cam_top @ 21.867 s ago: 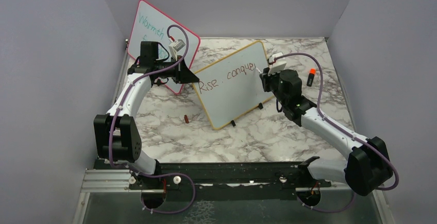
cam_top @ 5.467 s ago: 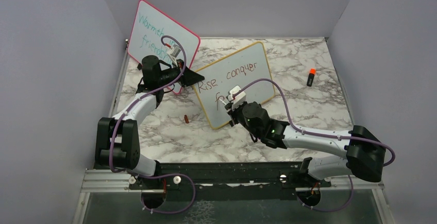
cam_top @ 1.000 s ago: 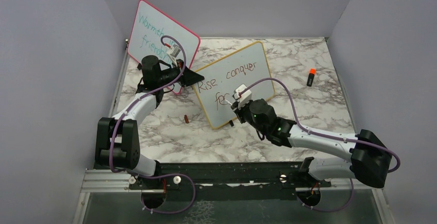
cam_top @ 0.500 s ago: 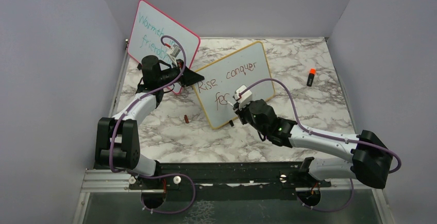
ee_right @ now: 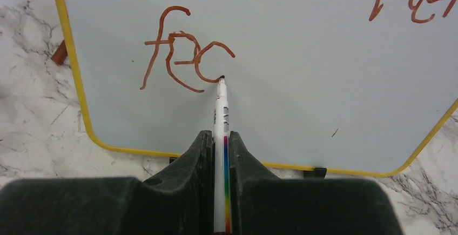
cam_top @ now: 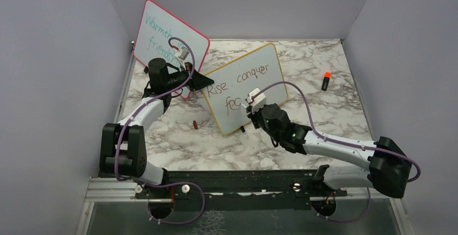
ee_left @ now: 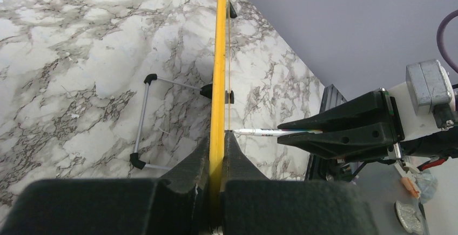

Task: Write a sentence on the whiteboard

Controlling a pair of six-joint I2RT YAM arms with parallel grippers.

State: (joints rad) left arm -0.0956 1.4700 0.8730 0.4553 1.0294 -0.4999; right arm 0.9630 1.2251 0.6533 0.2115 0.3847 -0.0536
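Note:
The whiteboard (cam_top: 254, 92) with the yellow-orange frame stands tilted mid-table. My left gripper (cam_top: 208, 81) is shut on its left edge; the left wrist view shows the yellow frame (ee_left: 220, 56) pinched between the jaws (ee_left: 217, 143). The sentence (cam_top: 237, 81) reads "Rise. conquer" on top, with three brownish-red letters (ee_right: 183, 51) below. My right gripper (ee_right: 220, 138) is shut on a white marker (ee_right: 221, 105) with a rainbow stripe. Its tip touches the board at the end of the third letter's curve.
A pink-red-framed board (cam_top: 167, 35) with teal writing leans behind the left arm. An orange-capped marker (cam_top: 325, 80) lies at the right of the marble table. A small brown-red cap (cam_top: 194, 125) lies left of the whiteboard. Its wire stand (ee_left: 141, 116) rests behind it.
The right gripper has edged right with the marker, adding a curved third letter on the second line. The left gripper has kept its hold on the frame.

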